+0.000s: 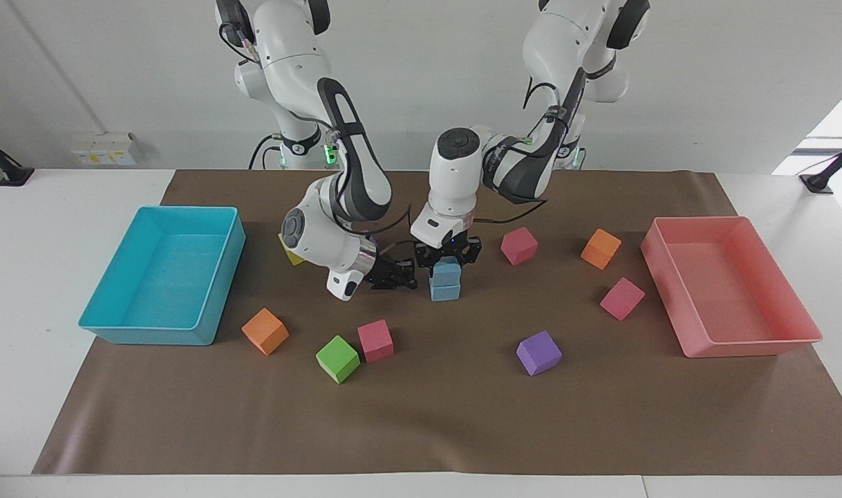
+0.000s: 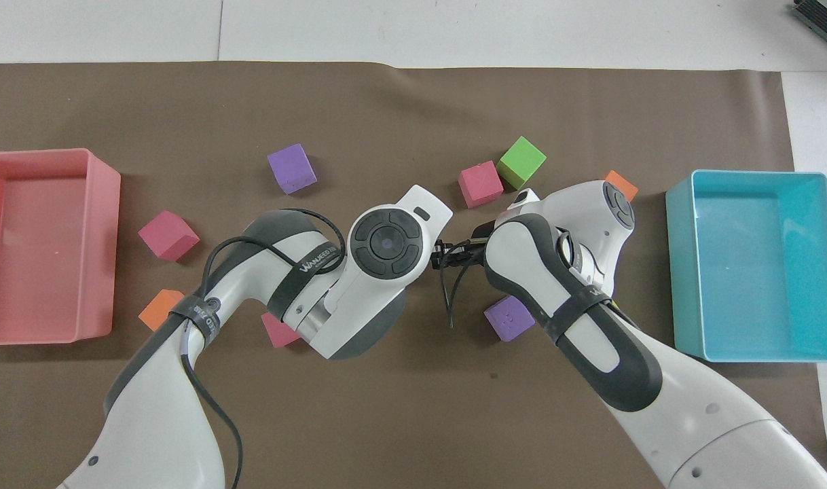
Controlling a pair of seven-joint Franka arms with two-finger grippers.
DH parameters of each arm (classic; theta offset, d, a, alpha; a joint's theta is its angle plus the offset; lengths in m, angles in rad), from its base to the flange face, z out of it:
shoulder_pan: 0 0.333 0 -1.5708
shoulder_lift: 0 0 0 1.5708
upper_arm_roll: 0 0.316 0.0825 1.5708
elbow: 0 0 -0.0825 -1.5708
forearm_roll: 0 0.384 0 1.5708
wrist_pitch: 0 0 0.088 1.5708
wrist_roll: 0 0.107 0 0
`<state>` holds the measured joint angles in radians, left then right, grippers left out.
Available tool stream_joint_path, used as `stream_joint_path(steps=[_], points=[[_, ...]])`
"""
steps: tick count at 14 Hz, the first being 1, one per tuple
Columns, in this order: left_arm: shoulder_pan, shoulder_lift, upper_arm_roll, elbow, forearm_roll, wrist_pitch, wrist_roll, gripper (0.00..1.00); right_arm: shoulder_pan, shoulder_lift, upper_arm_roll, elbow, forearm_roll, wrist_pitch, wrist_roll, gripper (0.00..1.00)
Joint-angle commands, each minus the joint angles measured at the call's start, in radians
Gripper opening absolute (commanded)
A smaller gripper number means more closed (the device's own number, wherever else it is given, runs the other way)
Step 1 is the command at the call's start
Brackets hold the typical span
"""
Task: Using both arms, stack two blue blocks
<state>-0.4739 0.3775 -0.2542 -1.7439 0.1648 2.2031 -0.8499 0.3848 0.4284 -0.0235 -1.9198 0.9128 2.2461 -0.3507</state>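
Note:
The two blue blocks stand stacked near the middle of the brown mat, the upper blue block (image 1: pixel 446 268) on the lower blue block (image 1: pixel 445 291). My left gripper (image 1: pixel 448 257) comes down from above and is shut on the upper block, a finger on each side. My right gripper (image 1: pixel 392 276) is low over the mat beside the stack, toward the right arm's end, and apart from it. In the overhead view the left arm's wrist (image 2: pixel 386 241) hides the stack and the left gripper.
A turquoise tray (image 1: pixel 151 336) stands at the right arm's end and a pink tray (image 1: pixel 746 344) at the left arm's end. Loose cubes lie around the stack: orange (image 1: pixel 265 331), green (image 1: pixel 337 359), pink (image 1: pixel 375 340), purple (image 1: pixel 538 353), pink (image 1: pixel 621 298), orange (image 1: pixel 601 248), pink (image 1: pixel 519 245).

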Motion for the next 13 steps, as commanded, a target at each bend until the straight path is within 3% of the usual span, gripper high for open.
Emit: stream_joint_path(steps=[1, 13], points=[[-0.022, 0.007, 0.018, 0.017, 0.013, -0.017, -0.017, 0.56, -0.012, -0.019, 0.007, -0.024, 0.040, 0.000, -0.056, 0.00], [-0.020, 0.006, 0.018, 0.010, 0.016, -0.017, -0.018, 0.59, -0.011, -0.019, 0.007, -0.024, 0.040, 0.003, -0.056, 0.00]])
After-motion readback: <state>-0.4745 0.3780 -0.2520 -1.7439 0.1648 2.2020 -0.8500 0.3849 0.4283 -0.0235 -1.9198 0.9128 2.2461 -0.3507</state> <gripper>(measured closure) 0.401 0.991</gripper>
